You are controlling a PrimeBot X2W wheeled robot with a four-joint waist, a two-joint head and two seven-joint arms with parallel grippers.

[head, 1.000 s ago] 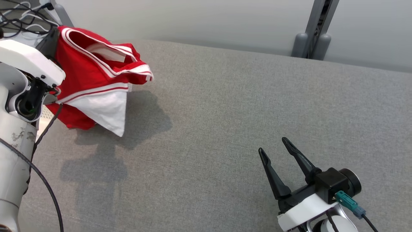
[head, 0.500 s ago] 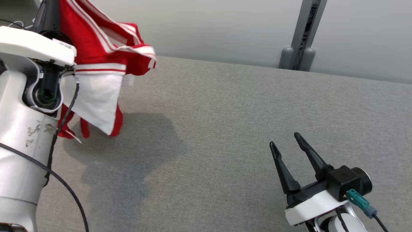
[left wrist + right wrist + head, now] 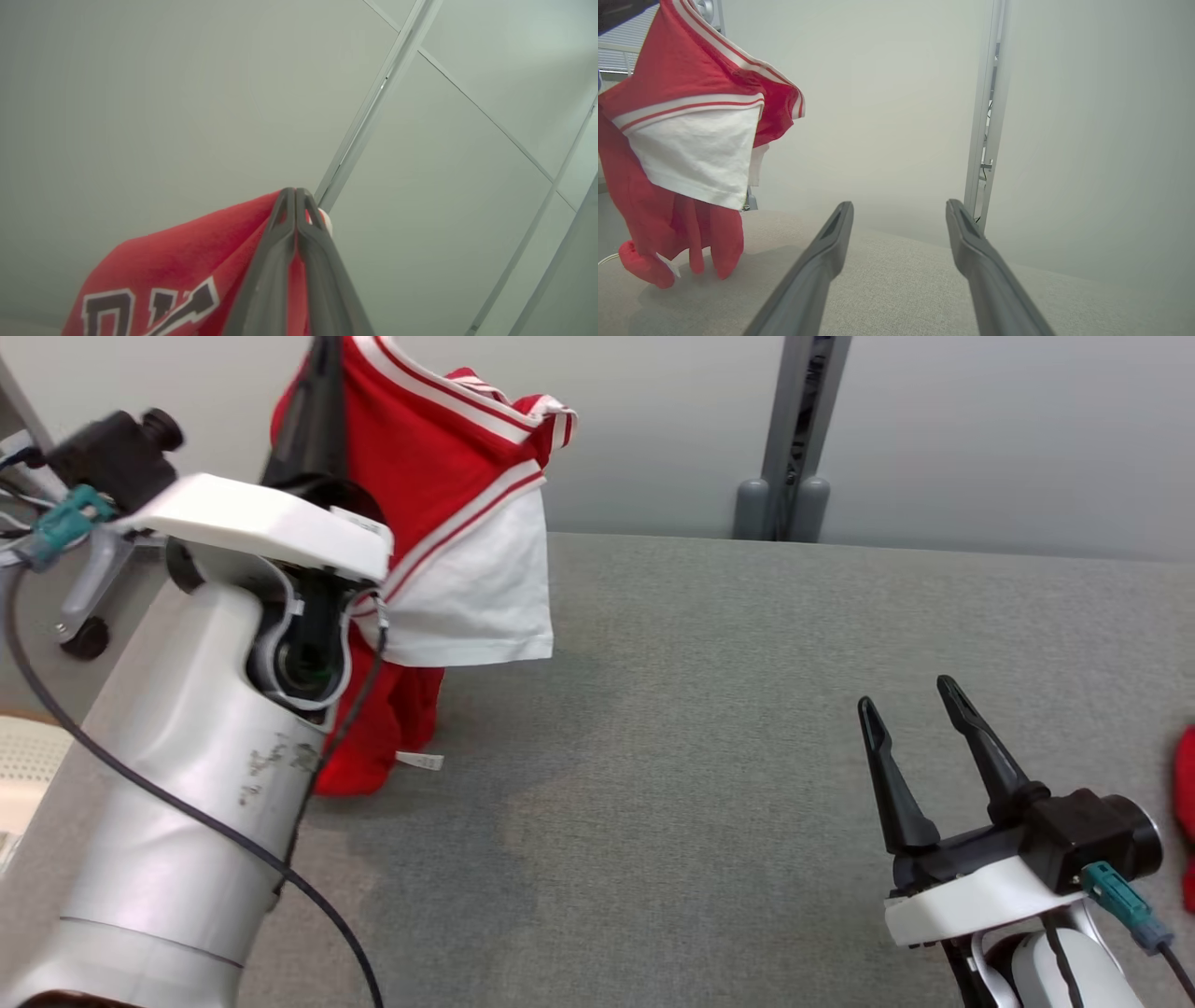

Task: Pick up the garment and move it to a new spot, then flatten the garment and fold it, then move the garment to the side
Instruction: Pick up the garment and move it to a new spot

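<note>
The garment (image 3: 448, 467) is a red and white jersey with striped trim. It hangs from my left gripper (image 3: 322, 364), which is raised at the upper left and shut on its cloth. Its red lower end (image 3: 373, 747) rests on the grey table (image 3: 700, 756). In the left wrist view the fingers (image 3: 295, 192) are pressed together on the red fabric (image 3: 177, 266), which bears dark lettering. My right gripper (image 3: 907, 700) stands open and empty at the lower right, well apart from the garment. The right wrist view shows the garment (image 3: 682, 140) hanging at the left, beyond the spread fingers of my right gripper (image 3: 900, 205).
A grey post (image 3: 794, 429) stands behind the table's far edge against a pale wall. Part of another red thing (image 3: 1186, 803) lies at the right edge of the table. A caster wheel (image 3: 84, 639) and cables sit off the table's left side.
The head camera has shifted. My left arm has lifted the garment higher and carried it rightward, so it now hangs with just its lower end on the table. The right gripper stays open.
</note>
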